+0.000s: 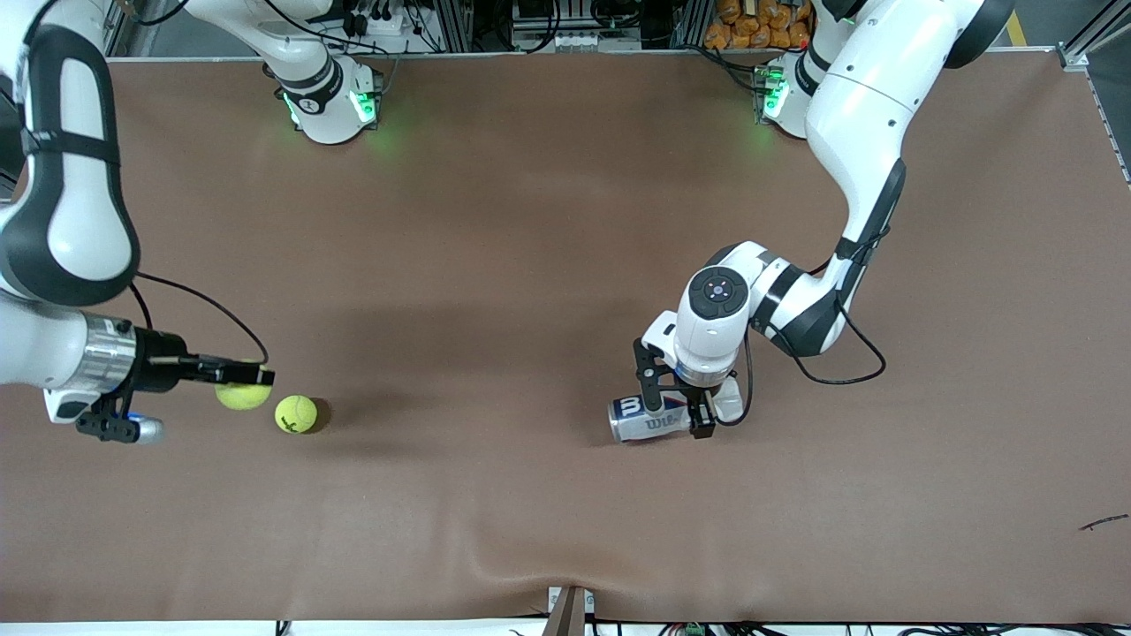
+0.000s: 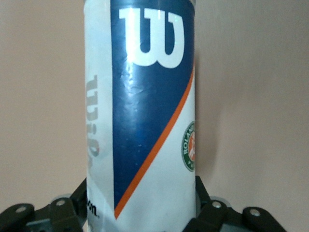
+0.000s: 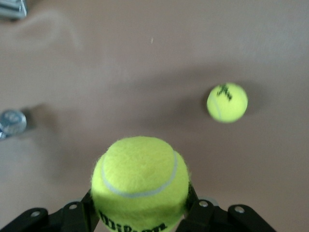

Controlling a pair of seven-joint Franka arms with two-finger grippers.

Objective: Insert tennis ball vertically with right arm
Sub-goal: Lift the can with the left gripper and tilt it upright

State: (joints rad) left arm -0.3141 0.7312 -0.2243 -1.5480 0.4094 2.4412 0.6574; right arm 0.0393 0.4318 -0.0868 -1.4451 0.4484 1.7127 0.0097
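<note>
My right gripper (image 1: 252,378) (image 3: 140,205) is shut on a yellow-green tennis ball (image 1: 241,395) (image 3: 140,181), held well above the brown table toward the right arm's end. A second tennis ball (image 1: 296,413) (image 3: 227,102) rests on the table beside it. A white and blue Wilson ball can (image 1: 643,419) (image 2: 145,111) lies on its side toward the left arm's end. My left gripper (image 1: 677,412) (image 2: 142,205) comes down from above and is shut on the can, with one black finger against each side.
Both arm bases (image 1: 329,106) (image 1: 782,97) stand along the table's edge farthest from the front camera. A small bracket (image 1: 570,608) sits at the nearest edge. A thin dark scrap (image 1: 1104,522) lies near the left arm's end.
</note>
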